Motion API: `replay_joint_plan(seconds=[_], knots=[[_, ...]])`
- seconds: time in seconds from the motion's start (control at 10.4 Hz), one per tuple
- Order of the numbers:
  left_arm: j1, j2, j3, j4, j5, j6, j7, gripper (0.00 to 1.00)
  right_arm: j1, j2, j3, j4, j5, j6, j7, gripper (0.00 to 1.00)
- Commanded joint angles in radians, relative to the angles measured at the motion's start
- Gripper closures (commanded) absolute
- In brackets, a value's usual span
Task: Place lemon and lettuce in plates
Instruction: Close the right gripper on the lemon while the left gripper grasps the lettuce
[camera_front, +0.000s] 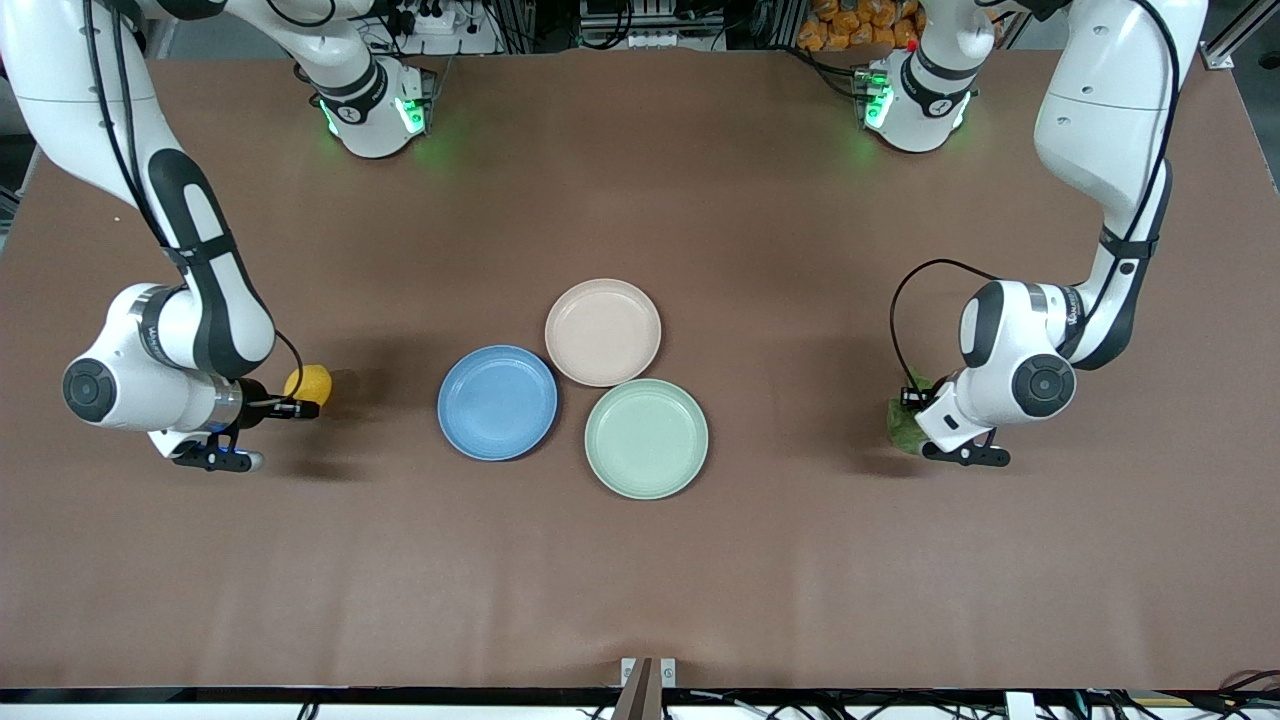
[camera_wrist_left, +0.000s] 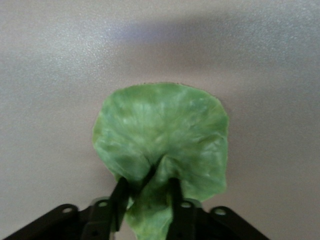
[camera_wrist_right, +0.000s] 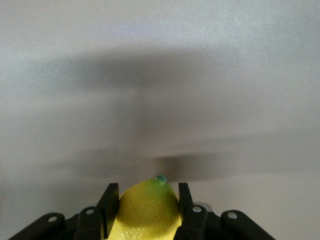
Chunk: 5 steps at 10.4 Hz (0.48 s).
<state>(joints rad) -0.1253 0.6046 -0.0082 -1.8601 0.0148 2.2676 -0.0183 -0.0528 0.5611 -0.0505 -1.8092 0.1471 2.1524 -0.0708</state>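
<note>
The right tool (camera_wrist_right: 147, 212) is squeezed shut on the lemon (camera_wrist_right: 148, 210), one finger on each side of it, at the right arm's end of the tabletop (camera_front: 640, 560). The lemon is small, yellow and oval, with a tiny green tip that sticks out past the fingers. The left tool (camera_wrist_left: 146, 200) is closing on the lettuce (camera_wrist_left: 162, 137) around a fold at its edge, at the left arm's end of the tabletop. The lettuce is a bright green, wrinkly leaf that fans out wide in front of the fingers. Three plates sit touching each other in the middle, between the two arms. The blue plate (camera_front: 497, 402) is the one closest to the lemon, so the right arm should go there. The pink plate (camera_front: 603, 331) is a little farther from the front camera, and suits the lettuce. The mint-green plate (camera_front: 646, 438) lies on the lettuce's side too, so the left arm must not mix them up.
</note>
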Motion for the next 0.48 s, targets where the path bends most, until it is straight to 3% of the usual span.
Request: replay_joint_plan(seconds=[0.0, 0.19, 0.38], knots=[[-0.005, 0.007, 0.002, 0.030, -0.022, 0.001, 0.021, 1.00, 0.010, -0.013, 0.011, 0.133, 0.037, -0.136, 0.009, 1.00], [-0.007, -0.003, 0.002, 0.038, -0.022, -0.006, 0.020, 1.00, 0.077, -0.004, 0.011, 0.230, 0.038, -0.215, 0.113, 1.00], [-0.008, -0.017, 0.002, 0.059, -0.022, -0.043, 0.018, 1.00, 0.187, -0.013, 0.011, 0.237, 0.037, -0.217, 0.238, 1.00]])
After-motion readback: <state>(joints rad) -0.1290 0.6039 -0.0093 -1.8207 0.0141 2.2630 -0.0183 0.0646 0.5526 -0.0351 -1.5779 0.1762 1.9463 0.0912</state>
